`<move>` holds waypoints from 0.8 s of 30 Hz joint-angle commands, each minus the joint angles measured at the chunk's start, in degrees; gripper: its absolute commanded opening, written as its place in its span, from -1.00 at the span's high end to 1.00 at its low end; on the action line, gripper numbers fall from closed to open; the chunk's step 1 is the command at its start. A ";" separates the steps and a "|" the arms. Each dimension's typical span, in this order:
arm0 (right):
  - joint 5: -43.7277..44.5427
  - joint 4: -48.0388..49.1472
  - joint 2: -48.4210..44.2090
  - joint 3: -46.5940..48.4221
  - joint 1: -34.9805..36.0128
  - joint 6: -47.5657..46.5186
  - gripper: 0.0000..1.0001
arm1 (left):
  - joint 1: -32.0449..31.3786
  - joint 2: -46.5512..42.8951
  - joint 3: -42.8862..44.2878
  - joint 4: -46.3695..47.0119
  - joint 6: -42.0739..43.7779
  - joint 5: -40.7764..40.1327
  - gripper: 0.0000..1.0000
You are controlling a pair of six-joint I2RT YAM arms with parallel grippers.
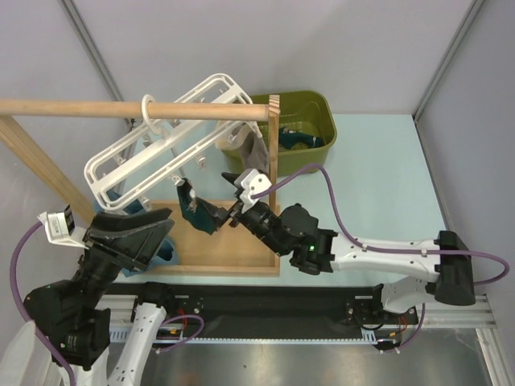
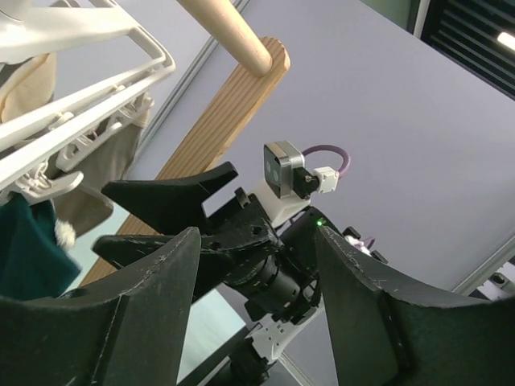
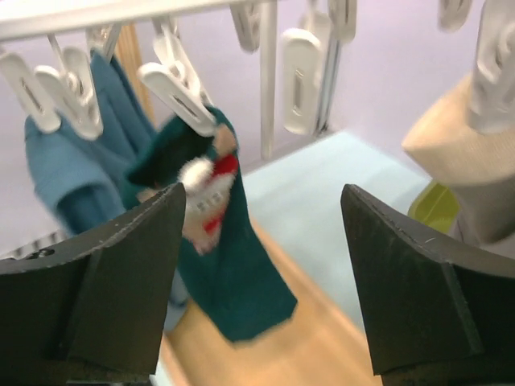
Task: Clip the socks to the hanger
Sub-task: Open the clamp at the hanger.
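The white hanger [image 1: 165, 145] hangs by its ring from the wooden rod. A dark teal sock with a red-and-white patch [image 3: 229, 257] hangs from one of its clip pegs [image 3: 181, 88]; it also shows in the top view [image 1: 191, 207]. My right gripper [image 3: 261, 197] is open and empty just in front of that sock, not touching it; in the top view it [image 1: 220, 199] sits beside the sock. My left gripper [image 2: 256, 237] is open and empty, lower left of the hanger [image 1: 163, 229], facing the right arm. More teal socks [image 1: 294, 138] lie in the green bin.
A green bin [image 1: 322, 108] stands at the back. The wooden rod [image 1: 121, 108] and post [image 1: 274, 161] cross the hanger. A beige sock [image 3: 455, 161] and a blue sock [image 3: 72, 169] also hang from pegs. The rack's wooden base [image 1: 233, 257] lies below.
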 commanded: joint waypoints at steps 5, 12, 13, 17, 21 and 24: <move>2.72 17.73 8.53 5.27 0.13 -12.89 -0.49 | -0.14 -0.70 0.57 -0.26 -1.58 1.05 -0.33; 6.68 24.32 13.02 7.21 0.75 -20.80 -0.26 | -0.14 -0.88 1.62 -0.08 -1.49 2.37 -0.33; 6.95 25.46 13.19 7.21 0.75 -21.15 -0.25 | -0.14 -0.97 1.71 -0.17 -1.49 2.54 -0.33; 6.25 27.49 13.02 6.68 0.13 -22.82 -0.13 | -0.14 -0.97 1.71 0.27 -1.49 3.16 -0.34; 5.11 26.44 12.23 6.77 -0.57 -22.56 -0.09 | -0.14 -0.97 1.54 0.71 -1.58 3.51 -0.35; 4.93 25.21 11.70 6.86 -1.62 -21.86 -0.04 | -0.14 -0.97 1.27 1.15 -1.76 3.77 -0.35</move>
